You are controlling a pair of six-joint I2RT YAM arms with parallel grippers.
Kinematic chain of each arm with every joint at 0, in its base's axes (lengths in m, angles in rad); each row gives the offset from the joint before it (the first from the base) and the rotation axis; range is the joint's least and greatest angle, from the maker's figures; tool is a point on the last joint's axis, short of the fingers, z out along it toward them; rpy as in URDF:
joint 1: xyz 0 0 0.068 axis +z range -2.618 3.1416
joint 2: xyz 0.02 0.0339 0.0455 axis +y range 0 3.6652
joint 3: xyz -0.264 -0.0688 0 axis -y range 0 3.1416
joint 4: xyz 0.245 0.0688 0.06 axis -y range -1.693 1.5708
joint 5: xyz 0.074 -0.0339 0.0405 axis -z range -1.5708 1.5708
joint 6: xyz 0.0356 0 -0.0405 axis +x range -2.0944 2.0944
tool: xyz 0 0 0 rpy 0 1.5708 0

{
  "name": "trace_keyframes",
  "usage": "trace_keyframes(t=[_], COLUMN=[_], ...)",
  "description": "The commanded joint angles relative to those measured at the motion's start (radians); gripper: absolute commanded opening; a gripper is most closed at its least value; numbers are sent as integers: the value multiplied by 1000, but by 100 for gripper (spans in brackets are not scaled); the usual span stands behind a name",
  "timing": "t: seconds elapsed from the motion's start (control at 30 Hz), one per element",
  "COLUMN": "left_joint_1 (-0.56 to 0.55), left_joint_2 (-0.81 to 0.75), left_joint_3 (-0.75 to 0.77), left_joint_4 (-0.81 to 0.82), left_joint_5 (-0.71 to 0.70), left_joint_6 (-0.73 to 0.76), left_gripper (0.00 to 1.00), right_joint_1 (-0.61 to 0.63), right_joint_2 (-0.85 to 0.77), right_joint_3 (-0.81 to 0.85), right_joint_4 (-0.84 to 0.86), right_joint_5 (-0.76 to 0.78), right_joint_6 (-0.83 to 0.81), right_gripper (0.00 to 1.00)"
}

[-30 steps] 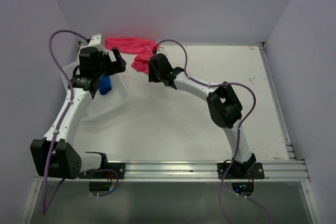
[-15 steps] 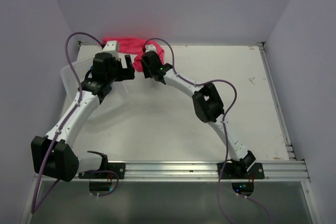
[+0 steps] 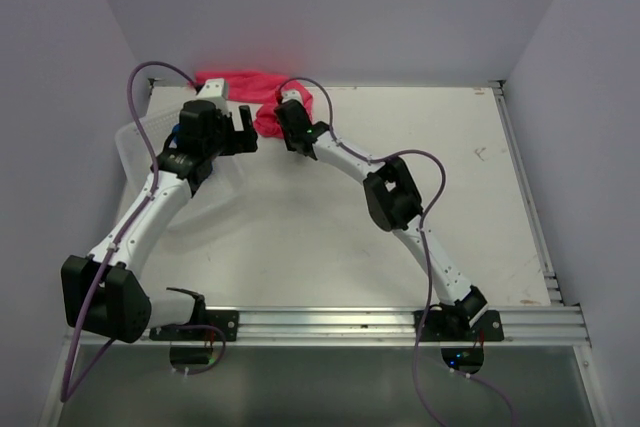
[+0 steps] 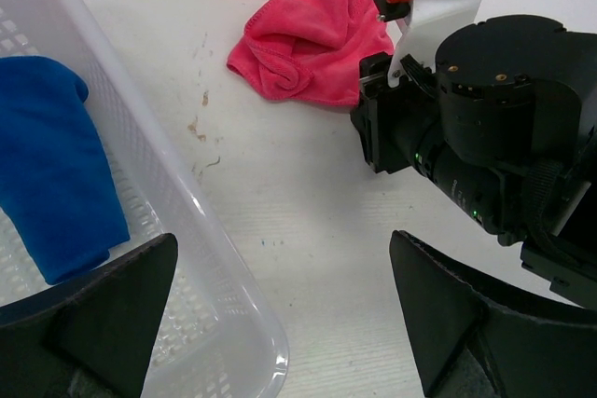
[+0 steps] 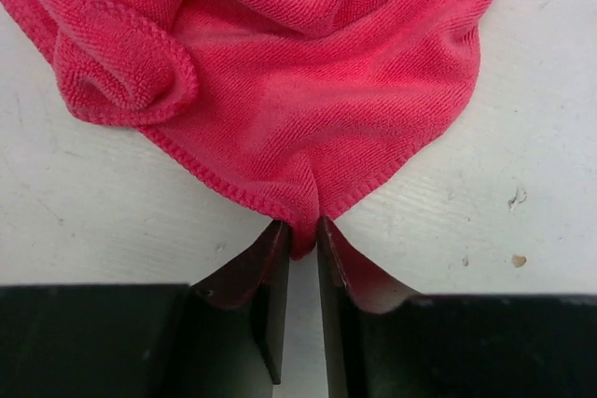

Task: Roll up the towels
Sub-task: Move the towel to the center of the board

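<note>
Pink towel (image 5: 280, 90) crumpled at far desk (image 4: 280, 184) edge; blue towel (image 4: 51, 165) in basket (image 4: 191, 230). Right gripper (image 5: 300, 240) jaws pinch pink hem; left gripper (image 4: 283, 258) jaws spread. Cloth likely limp, light: take your hold at corners.

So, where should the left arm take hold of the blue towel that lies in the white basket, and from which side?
Probably at its near end, the lower one in the left wrist view, coming straight down from above. The blue towel lies rolled up inside the basket, whose raised wall blocks any sideways approach, and that end shows a free edge for the jaws to pinch.
</note>
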Motion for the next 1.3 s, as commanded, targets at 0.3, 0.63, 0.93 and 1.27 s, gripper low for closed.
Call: trace_keyframes(t=[0.3,0.63,0.93,1.27], left_joint_1=[-1,-3,-54,-126], left_joint_2=[-14,-39,-28,-28], left_joint_3=[24,-12,-19,-48], left_joint_4=[52,89,100,64], left_joint_5=[24,124,227,328], left_joint_6=[17,-16,-28,-78], left_gripper=[99,100,100,100], right_joint_1=[-26,-31,-31,-40], right_joint_2=[-296,-978,-1487,-1611], right_joint_3=[-270,-910,-1207,-1362], right_joint_4=[31,35,-149,-201], right_joint_5=[35,177,265,317], right_joint_6=[-40,-28,67,205], right_gripper=[0,0,0,0])
